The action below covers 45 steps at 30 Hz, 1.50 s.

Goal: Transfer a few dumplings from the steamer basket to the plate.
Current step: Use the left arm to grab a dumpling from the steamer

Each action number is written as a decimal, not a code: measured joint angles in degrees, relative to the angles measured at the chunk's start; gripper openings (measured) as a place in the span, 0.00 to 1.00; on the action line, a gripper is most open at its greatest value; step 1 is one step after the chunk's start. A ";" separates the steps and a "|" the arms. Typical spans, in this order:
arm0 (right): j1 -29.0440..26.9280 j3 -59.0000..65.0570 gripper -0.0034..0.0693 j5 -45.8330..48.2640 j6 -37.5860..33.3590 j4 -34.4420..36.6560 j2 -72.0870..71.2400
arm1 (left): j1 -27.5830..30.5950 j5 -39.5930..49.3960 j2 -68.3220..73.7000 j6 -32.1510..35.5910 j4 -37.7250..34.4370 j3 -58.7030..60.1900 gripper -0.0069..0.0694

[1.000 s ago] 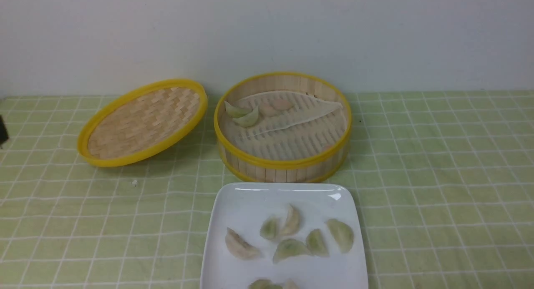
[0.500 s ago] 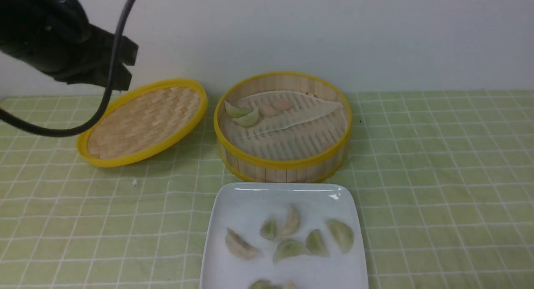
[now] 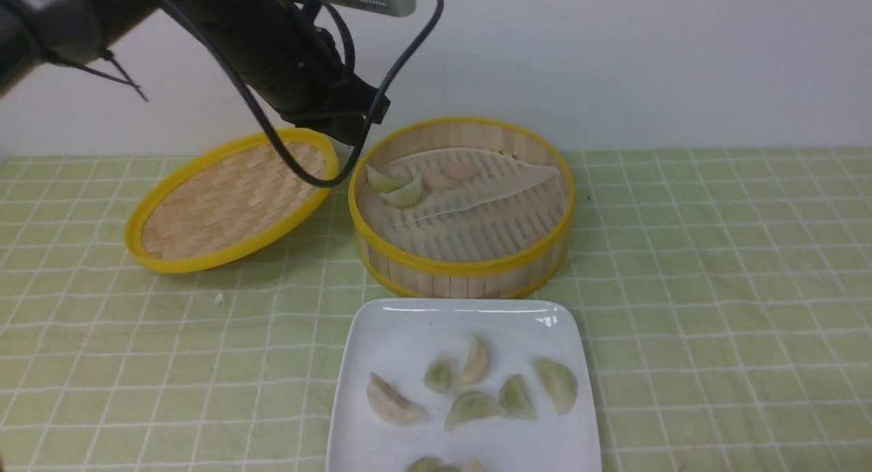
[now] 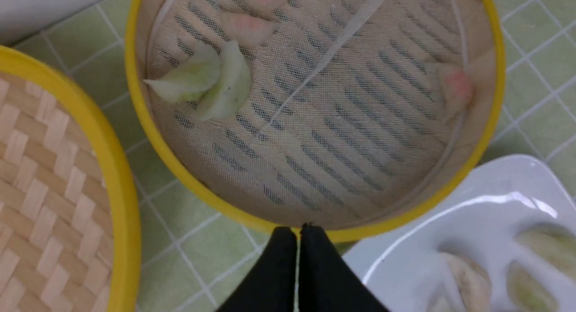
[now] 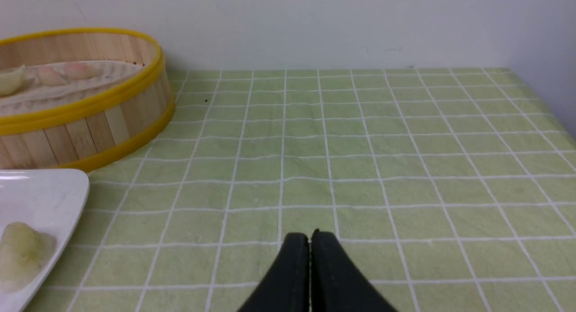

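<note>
The steamer basket (image 3: 463,268) stands mid-table with two pale green dumplings (image 3: 396,184) at its left side; they also show in the left wrist view (image 4: 202,80). Pinkish lumps (image 4: 247,26) lie on its whitish liner. The white plate (image 3: 409,322) in front of the basket holds several dumplings (image 3: 470,404). My left gripper (image 3: 357,128) is shut and empty, up in the air by the basket's far left rim; in the left wrist view (image 4: 297,231) its jaws are pressed together. My right gripper (image 5: 309,236) is shut and empty, low over the cloth to the right of the basket and plate.
The shallow woven lid (image 3: 231,199) lies tilted to the left of the basket, close under my left arm. A black cable (image 3: 300,176) hangs from the arm over the lid's right edge. A green checked cloth (image 3: 715,288) covers the table. A white wall stands behind.
My left arm has swung in from the far left to above the gap between the lid and the basket. The dumplings, basket and plate have not moved.
</note>
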 joint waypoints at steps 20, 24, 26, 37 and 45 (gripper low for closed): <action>0.00 0.00 0.04 0.00 0.00 0.00 0.00 | -2.53 -9.06 24.32 7.01 7.15 -15.13 0.56; 0.00 0.00 0.04 0.00 0.00 0.00 0.00 | -3.28 -11.06 25.41 7.01 8.37 -15.17 0.62; 0.00 0.00 0.04 0.00 0.00 0.00 0.00 | -3.43 -11.78 26.00 7.08 8.74 -15.35 0.62; 0.00 0.00 0.04 0.00 0.00 0.00 0.00 | -3.74 -11.55 27.09 -0.65 9.20 -15.61 0.39; 0.00 0.00 0.04 0.00 0.00 0.00 0.00 | -3.74 3.23 19.09 -2.62 9.07 -19.44 0.39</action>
